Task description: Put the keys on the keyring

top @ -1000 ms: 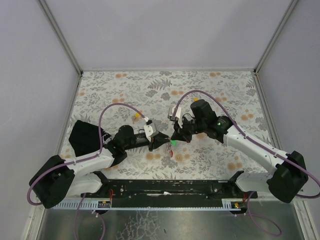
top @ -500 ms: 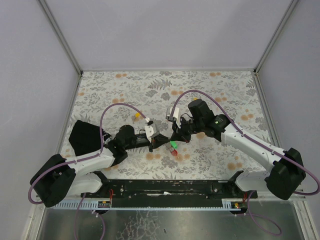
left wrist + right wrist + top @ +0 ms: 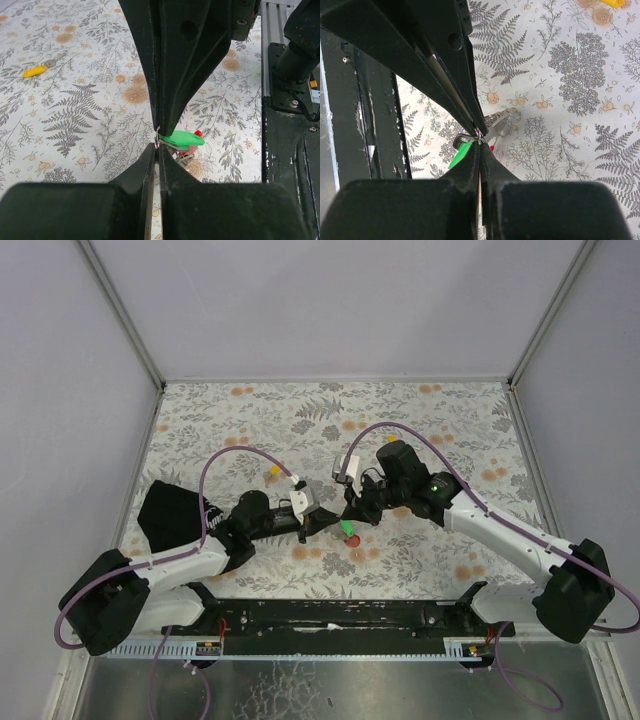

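My two grippers meet tip to tip above the middle of the table. The left gripper is shut on a thin metal ring of the keyring. The right gripper is shut on that ring too, right by the green key. The keyring's red part and grey fob hang just below. One yellow key lies on the table behind the left gripper. Another yellow key lies behind the right wrist.
The floral table cloth is ringed by grey walls. A black rail runs along the near edge between the arm bases. A black sheet lies at the left, beside the left arm.
The right gripper has hardly moved, still close to the left gripper. The green key and the red part stay between the tips, moved only slightly.
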`<state>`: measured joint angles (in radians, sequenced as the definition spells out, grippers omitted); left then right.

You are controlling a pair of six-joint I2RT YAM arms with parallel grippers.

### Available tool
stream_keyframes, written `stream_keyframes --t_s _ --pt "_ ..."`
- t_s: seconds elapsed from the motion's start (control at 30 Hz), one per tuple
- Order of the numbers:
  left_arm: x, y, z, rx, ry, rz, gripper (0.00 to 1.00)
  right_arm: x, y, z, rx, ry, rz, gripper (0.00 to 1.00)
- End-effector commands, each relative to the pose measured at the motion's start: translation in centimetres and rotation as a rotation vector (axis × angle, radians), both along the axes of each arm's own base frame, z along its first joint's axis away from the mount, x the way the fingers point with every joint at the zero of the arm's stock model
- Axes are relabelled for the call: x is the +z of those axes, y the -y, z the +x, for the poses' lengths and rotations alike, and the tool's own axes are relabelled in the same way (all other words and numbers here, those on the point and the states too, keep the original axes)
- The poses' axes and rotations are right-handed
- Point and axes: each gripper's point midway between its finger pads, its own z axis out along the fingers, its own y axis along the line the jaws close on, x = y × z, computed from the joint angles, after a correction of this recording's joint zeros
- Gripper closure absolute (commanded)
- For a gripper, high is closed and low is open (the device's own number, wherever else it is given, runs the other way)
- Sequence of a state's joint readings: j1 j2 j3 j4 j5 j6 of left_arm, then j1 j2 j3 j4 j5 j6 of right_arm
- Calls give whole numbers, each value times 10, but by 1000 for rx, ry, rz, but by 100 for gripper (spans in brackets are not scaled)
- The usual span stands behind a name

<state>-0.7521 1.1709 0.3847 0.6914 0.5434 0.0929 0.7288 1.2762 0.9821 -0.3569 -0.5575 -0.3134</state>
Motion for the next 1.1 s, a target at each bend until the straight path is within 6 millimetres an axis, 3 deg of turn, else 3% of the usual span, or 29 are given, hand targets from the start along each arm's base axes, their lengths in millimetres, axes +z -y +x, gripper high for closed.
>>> stream_keyframes --t_s 0.0,0.57,1.07 --pt "11 -1 2 10 48 -19 100 -16 20 12 -108 12 -81 100" --pt "10 -3 -1 17 59 -26 100 -24 33 8 -147 -70 -102 100" --pt "18 -2 -11 -17 121 -74 100 -32 30 -1 -104 -182 -152 100"
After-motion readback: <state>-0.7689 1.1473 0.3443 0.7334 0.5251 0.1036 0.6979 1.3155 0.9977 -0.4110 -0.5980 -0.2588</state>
